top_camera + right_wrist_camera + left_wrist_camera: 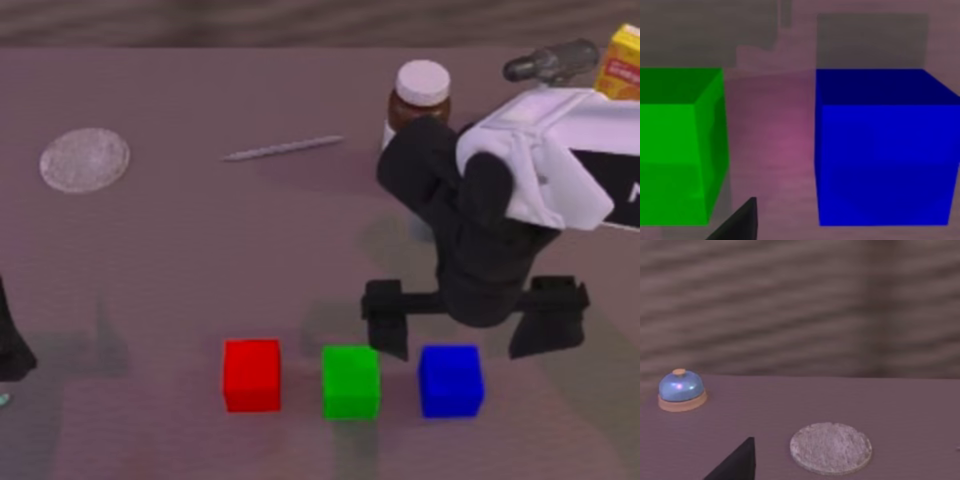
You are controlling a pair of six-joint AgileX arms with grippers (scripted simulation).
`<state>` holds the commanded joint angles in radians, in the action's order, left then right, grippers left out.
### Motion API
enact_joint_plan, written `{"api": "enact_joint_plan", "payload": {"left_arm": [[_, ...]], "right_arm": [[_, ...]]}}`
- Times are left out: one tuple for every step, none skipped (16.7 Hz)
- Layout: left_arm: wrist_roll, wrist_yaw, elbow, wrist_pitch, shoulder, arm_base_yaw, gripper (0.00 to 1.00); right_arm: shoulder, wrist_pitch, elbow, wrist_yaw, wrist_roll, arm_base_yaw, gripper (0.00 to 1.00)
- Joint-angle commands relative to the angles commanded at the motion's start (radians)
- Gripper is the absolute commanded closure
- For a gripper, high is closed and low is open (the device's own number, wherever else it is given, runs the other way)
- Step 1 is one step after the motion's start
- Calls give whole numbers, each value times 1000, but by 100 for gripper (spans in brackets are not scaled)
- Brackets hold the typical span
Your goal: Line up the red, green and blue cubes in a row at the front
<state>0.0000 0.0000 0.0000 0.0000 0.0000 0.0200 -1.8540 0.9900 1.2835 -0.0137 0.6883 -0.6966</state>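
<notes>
The red cube (pixel 251 374), green cube (pixel 350 381) and blue cube (pixel 450 380) stand in a row near the table's front edge, with small gaps between them. My right gripper (pixel 462 338) hovers open just behind and above the blue cube, its fingers spread wider than the cube and holding nothing. The right wrist view shows the green cube (pixel 677 145) and blue cube (pixel 885 150) apart on the table, with one dark fingertip (pixel 742 220) between them. At the table's left edge my left gripper (pixel 10 345) is parked open and empty.
A brown jar with a white lid (pixel 420 95) stands behind the right arm. An orange-yellow carton (pixel 622 62) and a dark bottle (pixel 550 62) are at the back right. A grey disc (pixel 85 160) and a thin stick (pixel 283 148) lie at the back left. A blue bell (pixel 681 390) shows in the left wrist view.
</notes>
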Motion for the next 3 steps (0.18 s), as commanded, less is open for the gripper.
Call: {"api": "enact_joint_plan", "payload": {"left_arm": [[0, 0, 0, 0, 0, 0, 0], [0, 0, 0, 0, 0, 0, 0], [0, 0, 0, 0, 0, 0, 0]], "right_arm": [[13, 24, 15, 0, 0, 0, 0], [23, 38, 24, -1, 0, 0, 0], [25, 42, 27, -1, 0, 0, 0]]}}
